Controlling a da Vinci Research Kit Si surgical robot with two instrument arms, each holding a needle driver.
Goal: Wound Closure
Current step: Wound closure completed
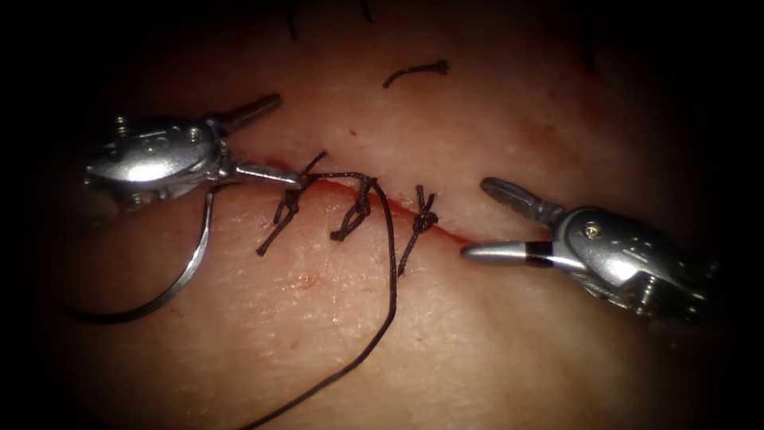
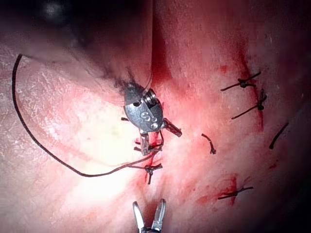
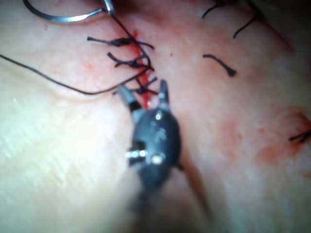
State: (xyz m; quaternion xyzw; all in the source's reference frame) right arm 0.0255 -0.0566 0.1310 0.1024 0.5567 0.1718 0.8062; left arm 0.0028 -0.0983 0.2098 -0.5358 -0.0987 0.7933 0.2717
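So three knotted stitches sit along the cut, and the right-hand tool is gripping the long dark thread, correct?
Not quite. In the endoscope view the right tool has its jaws open and holds nothing; the long thread lies apart from it on the tissue. The three knotted stitches are there.

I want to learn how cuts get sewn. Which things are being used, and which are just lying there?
In use: left tool, open, empty; right tool, open, empty; needle lying on the tissue left of the cut, not in it; thread; stitches.
Lying about: cut thread end.
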